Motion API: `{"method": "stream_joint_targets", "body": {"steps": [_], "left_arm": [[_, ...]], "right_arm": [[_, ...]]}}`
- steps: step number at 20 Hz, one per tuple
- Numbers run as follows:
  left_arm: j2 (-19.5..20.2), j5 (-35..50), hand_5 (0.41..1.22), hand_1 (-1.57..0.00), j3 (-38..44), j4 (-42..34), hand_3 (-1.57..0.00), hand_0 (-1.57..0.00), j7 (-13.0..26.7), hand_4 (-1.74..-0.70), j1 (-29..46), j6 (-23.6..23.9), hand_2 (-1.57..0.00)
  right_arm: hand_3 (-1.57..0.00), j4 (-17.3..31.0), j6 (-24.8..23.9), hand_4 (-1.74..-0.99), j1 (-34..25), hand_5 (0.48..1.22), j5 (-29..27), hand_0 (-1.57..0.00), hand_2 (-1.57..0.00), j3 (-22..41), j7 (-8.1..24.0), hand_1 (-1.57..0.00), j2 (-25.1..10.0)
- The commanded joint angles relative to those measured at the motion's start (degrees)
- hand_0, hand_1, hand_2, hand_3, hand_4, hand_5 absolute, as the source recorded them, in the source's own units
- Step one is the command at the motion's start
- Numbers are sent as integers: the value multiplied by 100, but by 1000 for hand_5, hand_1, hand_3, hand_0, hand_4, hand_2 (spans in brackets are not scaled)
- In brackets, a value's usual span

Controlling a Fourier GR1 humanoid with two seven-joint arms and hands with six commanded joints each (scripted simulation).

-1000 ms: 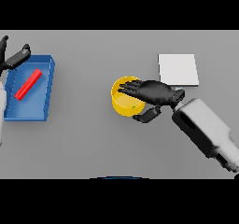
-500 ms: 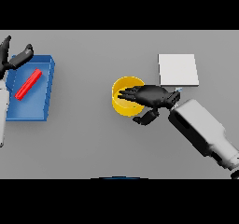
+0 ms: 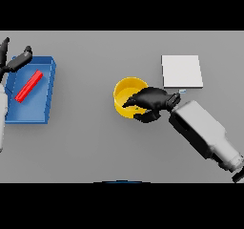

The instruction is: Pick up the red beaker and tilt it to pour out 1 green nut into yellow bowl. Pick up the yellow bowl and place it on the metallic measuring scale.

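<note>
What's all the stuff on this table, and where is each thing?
Bowl: one, yellow, near the middle of the table, a small green speck inside by the near rim.
Tray: one, blue, at the left side of the table.
Red beaker: one, lying slantwise in the tray.
Scale: one, a pale flat square, right of the bowl and farther back.
Table: one, grey, under everything.
Right hand: one, dark, fingers curled over the bowl's near right rim.
Left hand: one, dark, fingers relaxed, at the tray's far left corner.
</note>
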Motion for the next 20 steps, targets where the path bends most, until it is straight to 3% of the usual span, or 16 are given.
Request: {"method": "stream_joint_targets", "body": {"steps": [1,2,3,5,8,14,18,20], "left_arm": [[-42,-13,731,1,-24,-21,1,1,-3,-793,40,29,1],[-35,-17,732,1,-36,-37,1,1,58,-788,17,0,1],[-39,-42,733,1,-43,23,1,1,51,-791,-24,20,1],[-20,-49,736,1,-16,82,1,1,21,-793,-62,50,1],[15,-62,732,1,-18,155,1,1,0,-792,-89,17,1],[0,-82,727,1,-39,59,1,1,14,-783,-56,49,1],[95,-29,733,1,33,54,1,1,-79,-788,15,1,1],[43,0,737,1,25,62,1,1,-89,-797,-21,8,1]], "right_arm": [[-650,22,-48,-1473,2,1044,56,-630,-481,36,16,-509,11],[-834,-28,-33,-1469,23,1079,59,-780,-590,42,147,-649,39],[-978,-62,35,-1521,39,1108,3,-938,-787,29,194,-806,24],[-1030,-182,120,-1594,31,1148,-36,-1166,-1069,25,185,-1081,-82],[-1111,-202,163,-1659,-22,1184,-44,-1364,-1314,25,194,-1320,-163],[-1350,-620,412,-1711,-47,1211,-303,-1517,-1504,-145,397,-1505,-300],[-1325,-990,663,-1721,-141,1217,-488,-1549,-1543,-328,542,-1544,-549],[-1309,-1094,771,-1722,-167,1218,-526,-1557,-1553,-357,787,-1554,-550]]}}
